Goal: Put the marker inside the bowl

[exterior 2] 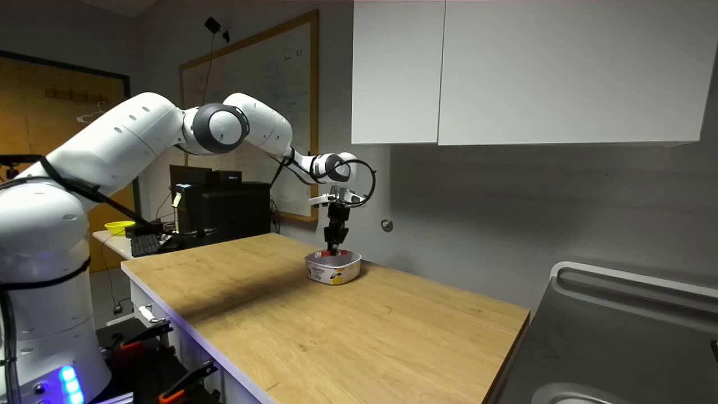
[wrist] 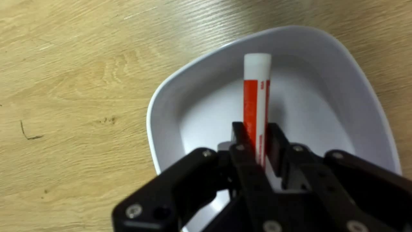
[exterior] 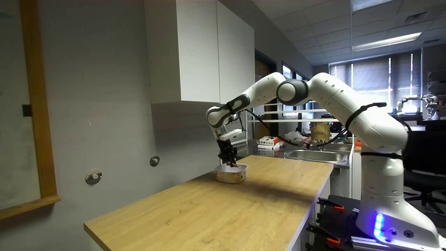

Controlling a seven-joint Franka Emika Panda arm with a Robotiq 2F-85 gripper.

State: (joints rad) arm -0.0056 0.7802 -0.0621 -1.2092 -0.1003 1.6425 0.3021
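Your tool is closed down on the marker, its fingers pressed to the long sides with only the marker's thickness between them. In the wrist view the white end sticks out ahead and the near end is hidden; in an exterior view red shows on both sides of the tool, so you seem to have it near its middle, a hold that should let it fall fairly flat. The marker lies roughly level over the mouth of the bowl, close to rim height; whether it is just above the rim or slightly below is hard to tell. The bowl stands upright on the bench, near the wall, mouth up, so it can take the marker straight from above, and the tool points down, presumably for that reason. The wrist view puts the white end within the rim's outline, and the exterior view suggests the other end clears it too, so the aim looks good. I judge this to be the last step: you need only lower slightly and release. An end catching the rim is the likeliest trouble, and a low release should limit any bounce.
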